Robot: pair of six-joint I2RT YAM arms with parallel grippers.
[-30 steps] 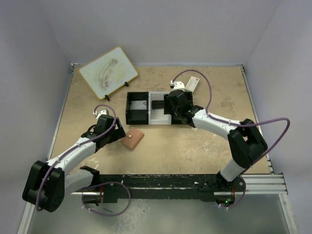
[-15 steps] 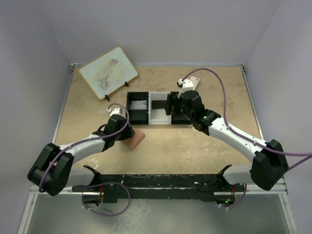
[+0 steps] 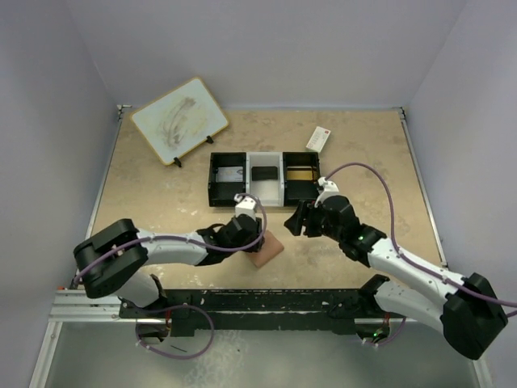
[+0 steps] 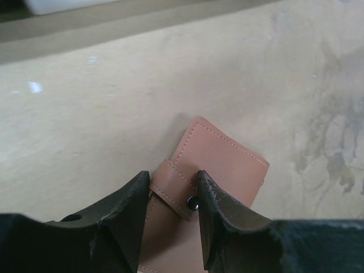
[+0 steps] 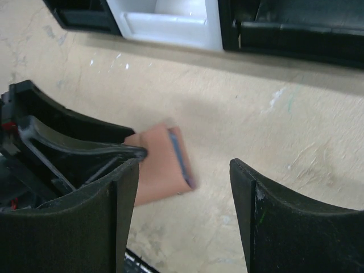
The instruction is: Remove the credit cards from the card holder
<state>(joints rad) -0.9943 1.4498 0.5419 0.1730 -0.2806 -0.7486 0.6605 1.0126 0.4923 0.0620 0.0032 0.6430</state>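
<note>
Tan speckled table [image 3: 363, 162] boxed in by pale walls carries a three-part tray [image 3: 227, 200]. Only the overhead view takes in what lies inside it: a grey card [image 3: 233, 174] in the left black part and a dark card [image 3: 262, 172] in the white middle part. That view also puts the card holder [image 3: 269, 250] flat on the table just in front of the tray's middle, folded shut. The left wrist camera alone gives the close detail. It shows the left gripper [image 4: 173, 182] with jaws drawn narrow, one finger [image 4: 128, 219] at the card holder's side edge and the other over it beside the snap [image 4: 192, 202]. The right wrist camera shows a bluish edge on the card holder and the right gripper [image 5: 181, 168] spread wide and empty, hanging over the table in front of the tray. From above, the left arm lies low, stretched rightward in front of the tray. The right arm reaches leftward with its elbow out to the right, its gripper close beside the card holder.
</note>
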